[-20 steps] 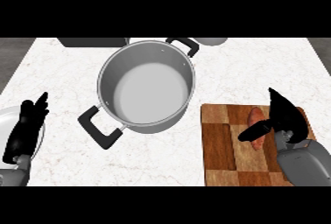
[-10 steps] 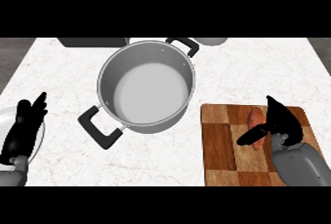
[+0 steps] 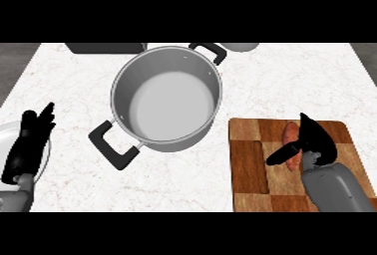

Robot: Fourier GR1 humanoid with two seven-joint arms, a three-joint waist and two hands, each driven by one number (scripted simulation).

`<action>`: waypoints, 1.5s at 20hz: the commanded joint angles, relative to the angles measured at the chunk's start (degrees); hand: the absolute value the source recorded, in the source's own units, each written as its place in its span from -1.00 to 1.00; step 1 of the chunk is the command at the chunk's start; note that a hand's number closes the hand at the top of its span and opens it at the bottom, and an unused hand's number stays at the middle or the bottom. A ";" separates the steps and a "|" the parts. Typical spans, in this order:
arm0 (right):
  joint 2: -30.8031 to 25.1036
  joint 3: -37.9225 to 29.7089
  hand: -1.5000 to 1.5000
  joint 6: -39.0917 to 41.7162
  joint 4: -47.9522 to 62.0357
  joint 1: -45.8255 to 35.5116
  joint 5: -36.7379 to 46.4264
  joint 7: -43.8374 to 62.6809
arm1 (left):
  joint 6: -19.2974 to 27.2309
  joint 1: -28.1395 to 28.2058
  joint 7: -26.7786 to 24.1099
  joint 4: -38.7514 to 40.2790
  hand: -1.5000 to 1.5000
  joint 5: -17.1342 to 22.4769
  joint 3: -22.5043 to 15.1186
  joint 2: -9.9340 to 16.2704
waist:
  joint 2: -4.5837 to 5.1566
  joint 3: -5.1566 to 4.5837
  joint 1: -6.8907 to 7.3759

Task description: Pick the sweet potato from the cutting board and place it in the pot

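My left hand [image 3: 29,144] rests open by the counter's left edge, fingers straight. The pot [image 3: 168,99] sits mid-counter, mouth free to receive. On the cutting board [image 3: 250,164], my right hand [image 3: 313,142] spreads wide over the sweet potato [image 3: 291,134], not yet closed, placed for a grasp.

1. Pot [image 3: 168,102] sits mid-counter [image 3: 294,79], handles pointing far-right and near-left.
2. Cutting board [image 3: 254,164] lies right of the pot, nearer the front edge.
3. Sweet potato [image 3: 290,133] on the board, right hand [image 3: 313,142] over it.
4. Left hand [image 3: 29,144] at the left edge, above a plate [image 3: 6,130].
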 commanded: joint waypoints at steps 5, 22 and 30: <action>2.23 -4.91 -1.00 -0.74 9.78 -2.38 2.07 -0.83 | -1.57 -1.73 1.51 0.07 0.00 -1.37 1.49 -1.62 | 0.08 0.02 0.13; 4.00 -1.86 1.00 -0.37 7.90 -5.80 16.78 -3.09 | -5.08 -2.89 -1.13 3.61 0.00 -4.48 6.05 -3.70 | 0.04 0.00 0.12; 3.53 18.41 1.00 -0.11 -25.42 24.56 26.20 -3.57 | -4.12 1.56 -1.81 0.93 0.00 -4.70 6.35 -4.35 | -0.67 -0.06 -1.66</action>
